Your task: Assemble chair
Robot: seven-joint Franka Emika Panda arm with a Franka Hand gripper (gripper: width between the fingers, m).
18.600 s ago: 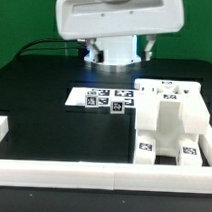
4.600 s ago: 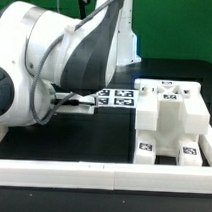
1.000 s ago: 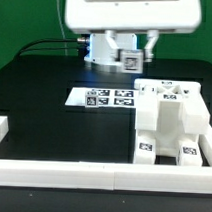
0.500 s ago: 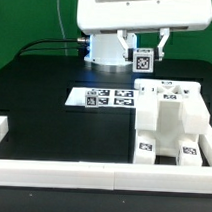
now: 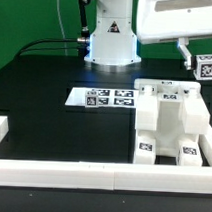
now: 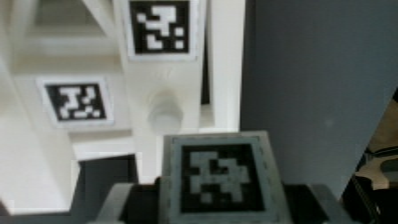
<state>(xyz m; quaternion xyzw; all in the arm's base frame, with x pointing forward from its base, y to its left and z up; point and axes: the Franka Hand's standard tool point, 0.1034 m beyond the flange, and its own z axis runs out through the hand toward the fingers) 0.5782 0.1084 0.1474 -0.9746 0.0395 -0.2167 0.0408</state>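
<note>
Chair body [image 5: 168, 122]: stands at the exterior view's right, just beside the marker board [image 5: 102, 97]. Looks like stiff, light, smooth plastic; likely slips unless pinched across flat parallel faces. Clamps a small tagged piece [image 5: 208, 68] tight in the gripper [image 5: 204, 66], aloft above that body's far right.

No words, numbers or brand names can be read. Besides a triangular warning label on the robot's base, the only signs are black-and-white square code tags [image 5: 146, 147]. They stand on the white blocky plastic chair body [image 5: 171, 122] at the exterior view's right, on the thin flat white marker board [image 5: 76, 96] at centre, and on the small white plastic block [image 5: 207, 67] at upper right.
</note>
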